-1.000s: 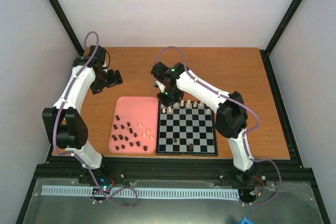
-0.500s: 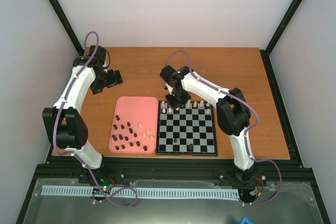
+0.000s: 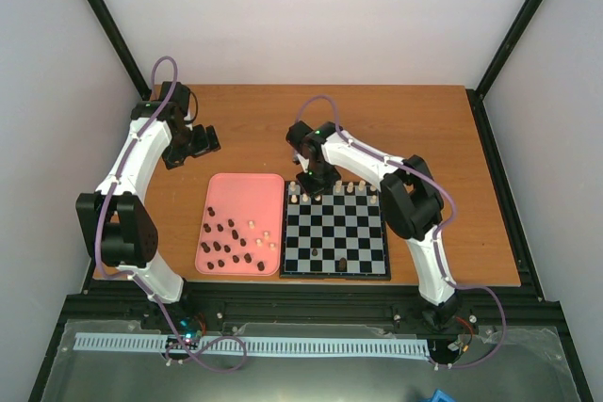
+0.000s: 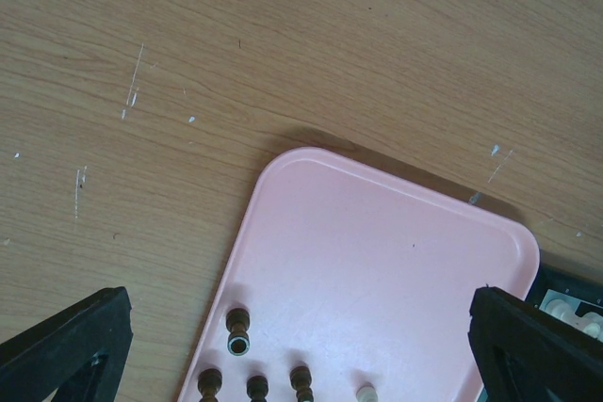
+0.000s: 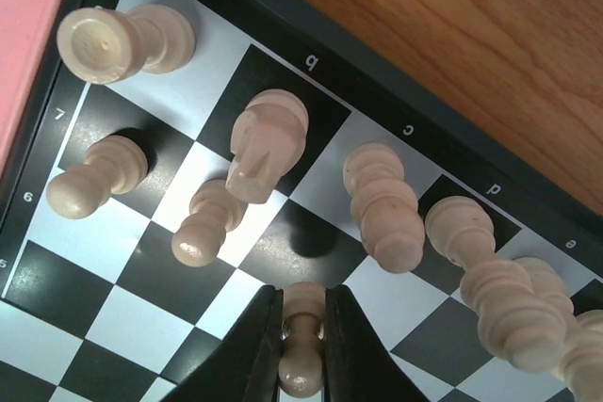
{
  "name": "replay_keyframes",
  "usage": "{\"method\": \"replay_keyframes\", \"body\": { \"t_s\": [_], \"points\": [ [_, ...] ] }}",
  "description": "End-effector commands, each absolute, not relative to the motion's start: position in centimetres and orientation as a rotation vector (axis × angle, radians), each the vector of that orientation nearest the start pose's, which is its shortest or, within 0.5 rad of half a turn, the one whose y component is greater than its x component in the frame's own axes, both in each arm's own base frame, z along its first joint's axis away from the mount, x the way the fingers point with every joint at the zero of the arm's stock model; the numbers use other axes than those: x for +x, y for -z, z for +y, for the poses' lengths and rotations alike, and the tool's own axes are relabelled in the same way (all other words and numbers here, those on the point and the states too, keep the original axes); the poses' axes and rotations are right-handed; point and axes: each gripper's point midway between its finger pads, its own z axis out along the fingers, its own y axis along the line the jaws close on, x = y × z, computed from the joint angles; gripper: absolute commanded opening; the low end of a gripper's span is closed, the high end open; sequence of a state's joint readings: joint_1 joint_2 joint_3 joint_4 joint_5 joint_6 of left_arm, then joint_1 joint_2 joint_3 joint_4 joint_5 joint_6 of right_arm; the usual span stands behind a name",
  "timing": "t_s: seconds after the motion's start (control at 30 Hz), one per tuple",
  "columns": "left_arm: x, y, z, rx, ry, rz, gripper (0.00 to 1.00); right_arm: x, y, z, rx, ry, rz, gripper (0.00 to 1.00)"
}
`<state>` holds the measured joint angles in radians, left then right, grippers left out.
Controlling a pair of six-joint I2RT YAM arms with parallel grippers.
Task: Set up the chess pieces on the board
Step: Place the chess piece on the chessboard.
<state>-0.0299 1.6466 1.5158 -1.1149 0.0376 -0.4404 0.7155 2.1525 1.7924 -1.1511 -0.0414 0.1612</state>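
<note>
My right fingers clamped on a cream pawn, bottom centre, over the board | my left fingers wide apart at the bottom corners, above the pink tray

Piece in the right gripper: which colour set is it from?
Cream. The piece held in the right gripper shows best in the right wrist view.

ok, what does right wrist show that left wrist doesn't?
Right wrist only: the right gripper shut on a cream pawn over the board, with a rook and knight on its lettered edge rows. Left wrist only: the left gripper open over the pink tray, dark pieces in it. Both: tray edge, a board corner, wooden table.
</note>
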Motion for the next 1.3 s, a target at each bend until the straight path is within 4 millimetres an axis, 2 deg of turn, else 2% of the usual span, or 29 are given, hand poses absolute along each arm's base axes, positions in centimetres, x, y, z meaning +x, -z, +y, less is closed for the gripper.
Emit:
{"method": "replay_keyframes", "body": {
  "t_s": [0.0,0.53,0.97,1.27],
  "points": [
    [37.7,-17.9,-1.5,-0.549,0.157,2.749,1.0,32.4,-4.9,28.5,-0.853,-0.094,2.994,0.07],
    [37.8,-17.9,-1.4,-0.548,0.149,2.751,1.0,32.5,-3.9,28.3,-0.855,-0.079,3.001,0.1],
    [37.8,-17.9,-1.5,-0.548,0.153,2.751,1.0,32.5,-4.2,28.5,-0.846,-0.1,2.992,0.21],
    [37.7,-17.9,-1.4,-0.548,0.149,2.751,1.0,32.6,-4.4,28.9,-0.827,-0.127,2.991,0.18]
  ]
}}
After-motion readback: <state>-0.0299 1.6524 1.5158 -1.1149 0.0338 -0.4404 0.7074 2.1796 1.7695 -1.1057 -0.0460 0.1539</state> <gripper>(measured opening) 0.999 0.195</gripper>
